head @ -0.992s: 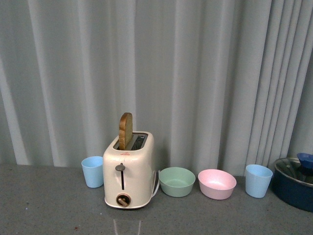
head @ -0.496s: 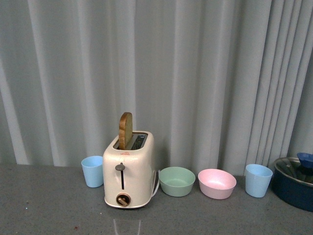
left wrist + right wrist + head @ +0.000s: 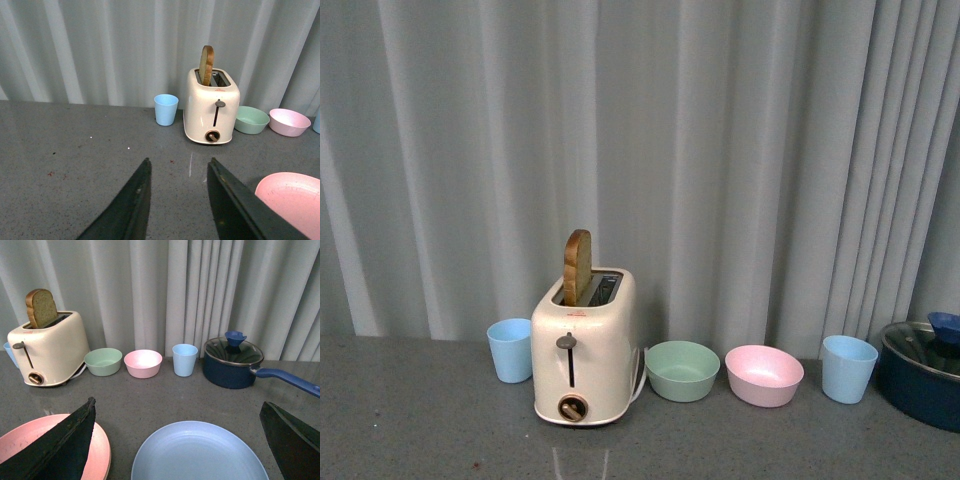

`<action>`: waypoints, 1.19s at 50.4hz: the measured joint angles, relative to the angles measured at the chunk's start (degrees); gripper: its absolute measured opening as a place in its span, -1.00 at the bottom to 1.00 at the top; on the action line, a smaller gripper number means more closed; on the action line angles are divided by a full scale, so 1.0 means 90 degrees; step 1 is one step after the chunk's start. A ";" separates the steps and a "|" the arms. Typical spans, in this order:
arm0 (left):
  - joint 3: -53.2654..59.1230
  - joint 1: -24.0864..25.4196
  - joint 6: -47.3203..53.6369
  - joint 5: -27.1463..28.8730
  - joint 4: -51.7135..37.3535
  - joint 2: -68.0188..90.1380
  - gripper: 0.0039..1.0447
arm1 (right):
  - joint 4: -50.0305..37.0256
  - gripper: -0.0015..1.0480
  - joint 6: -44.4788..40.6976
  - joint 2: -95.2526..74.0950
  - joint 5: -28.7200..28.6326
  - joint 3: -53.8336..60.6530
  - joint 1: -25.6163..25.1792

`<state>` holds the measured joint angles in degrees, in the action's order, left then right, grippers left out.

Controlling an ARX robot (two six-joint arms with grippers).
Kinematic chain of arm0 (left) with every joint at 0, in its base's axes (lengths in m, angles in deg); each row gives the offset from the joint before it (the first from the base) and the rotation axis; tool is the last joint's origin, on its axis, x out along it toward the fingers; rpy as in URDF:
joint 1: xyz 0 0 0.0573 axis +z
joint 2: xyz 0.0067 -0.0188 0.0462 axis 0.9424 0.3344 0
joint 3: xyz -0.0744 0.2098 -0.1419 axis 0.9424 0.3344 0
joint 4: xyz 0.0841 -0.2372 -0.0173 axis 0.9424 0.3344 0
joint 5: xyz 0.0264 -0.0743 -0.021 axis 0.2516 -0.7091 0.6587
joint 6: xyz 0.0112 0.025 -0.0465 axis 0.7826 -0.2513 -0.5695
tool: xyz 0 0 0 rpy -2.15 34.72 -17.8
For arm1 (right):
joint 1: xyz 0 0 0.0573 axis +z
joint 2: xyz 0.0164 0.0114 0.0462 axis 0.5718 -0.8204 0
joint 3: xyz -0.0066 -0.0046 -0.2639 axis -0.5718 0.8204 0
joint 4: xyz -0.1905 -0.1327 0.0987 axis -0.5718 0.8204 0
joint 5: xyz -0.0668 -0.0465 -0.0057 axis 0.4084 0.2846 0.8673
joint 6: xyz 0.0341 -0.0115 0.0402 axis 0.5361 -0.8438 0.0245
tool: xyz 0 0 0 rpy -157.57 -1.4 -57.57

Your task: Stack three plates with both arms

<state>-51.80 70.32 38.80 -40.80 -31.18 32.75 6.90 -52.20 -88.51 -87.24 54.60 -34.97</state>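
1. Front view: toaster point(image 3: 582, 350) at 6 o'clock on the desk point(image 3: 420, 420), green bowl point(image 3: 682, 370) at its 3 o'clock.
2. Left hand point(image 3: 179, 162) spread, holding nothing; pink plate point(image 3: 295, 200) lies near it on the desk.
3. Right hand point(image 3: 177, 402) spread wide, empty, over light blue plate point(image 3: 200, 455); pink plate just beside, at its 9 o'clock.

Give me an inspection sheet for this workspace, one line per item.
Surface: grey countertop, speckled.
Job's things: pink plate and light blue plate side by side, apart, unstacked; cream plate not in view.
Clutter: toaster holding bread slice, blue cup, green bowl, pink bowl, second blue cup, lidded blue pot.
Grippers: left gripper open, empty; right gripper open wide, empty.
Cables: white cord beside toaster.
Surroundings: grey curtain.
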 joint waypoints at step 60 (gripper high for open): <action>0.0000 0.0000 0.0002 0.0000 0.0005 -0.0002 0.87 | -0.0226 0.86 -0.2062 -1.1587 -0.1086 -0.5404 -0.3053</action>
<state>-51.80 70.32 38.82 -40.80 -31.14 32.72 4.87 -70.75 -192.79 -97.01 5.96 -62.45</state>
